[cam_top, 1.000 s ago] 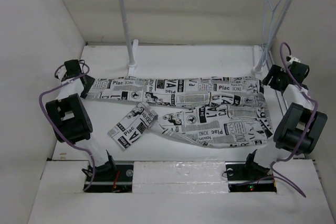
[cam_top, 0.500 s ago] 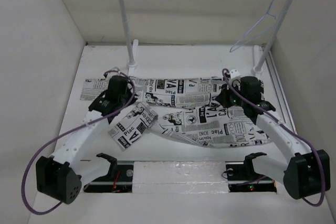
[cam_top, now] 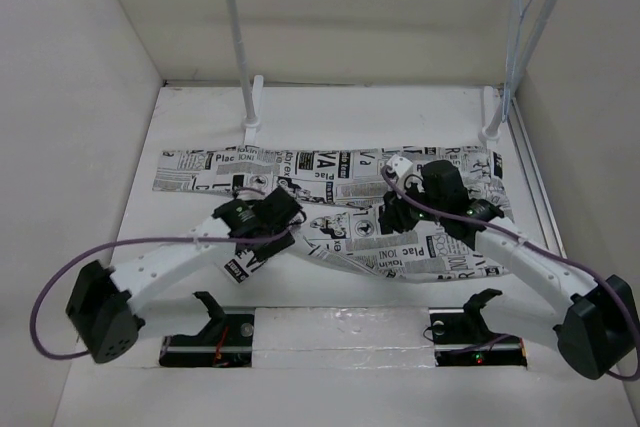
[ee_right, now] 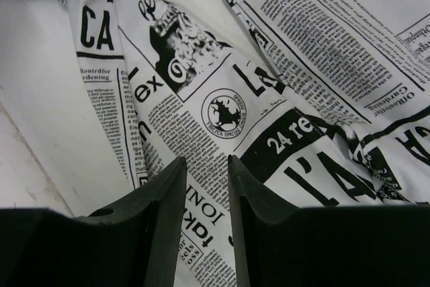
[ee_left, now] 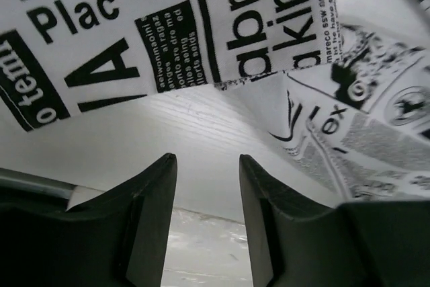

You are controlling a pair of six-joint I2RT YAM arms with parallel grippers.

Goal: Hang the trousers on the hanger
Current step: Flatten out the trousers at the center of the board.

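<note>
Bright, even light fell from above, and the white worktop [cam_top: 200,127] was evenly lit, with only faint, soft shadows beneath the arms [cam_top: 170,262]. The overhead view was reasonably sharp. In both wrist views the near, dark jaws were blurred and underexposed, while the print on the trousers [ee_right: 302,52] read crisply.

Middle of trousers [cam_top: 340,172] hidden under left arm [cam_top: 170,262], right arm [cam_top: 530,257]; hanger [cam_top: 516,42] edge-on by rack post [cam_top: 530,47], hook indistinct.

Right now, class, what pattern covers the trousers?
The trousers are white with black newspaper-style print, clearest in the right wrist view.
</note>
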